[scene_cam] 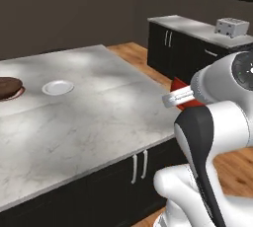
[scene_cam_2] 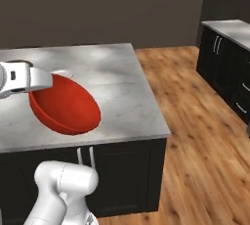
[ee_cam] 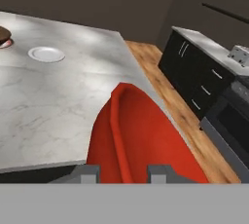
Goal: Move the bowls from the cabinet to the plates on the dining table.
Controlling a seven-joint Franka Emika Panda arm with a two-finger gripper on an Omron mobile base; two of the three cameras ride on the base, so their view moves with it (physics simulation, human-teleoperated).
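My gripper (ee_cam: 119, 172) is shut on the rim of the glossy red bowl (ee_cam: 141, 140), which is tilted on edge and held over the near right part of the dining table (scene_cam: 99, 117). From the right base, the red bowl (scene_cam_2: 66, 104) hangs below the gripper (scene_cam_2: 29, 79) above the marble top (scene_cam_2: 117, 92). An empty pale plate (scene_cam: 58, 87) (ee_cam: 46, 54) lies far to the left. Beyond it, the dark-brown wooden bowl (scene_cam: 9, 87) (ee_cam: 4, 34) rests on another plate (scene_cam: 20, 93). The cabinet is out of view.
A dark base counter (scene_cam: 173, 43) with a silver toaster (scene_cam: 231, 26) stands to the right, across a strip of wooden floor (scene_cam_2: 195, 136). Dark drawers and an oven front (ee_cam: 228, 125) line that side. The table's right edge (scene_cam_2: 151, 101) is close by.
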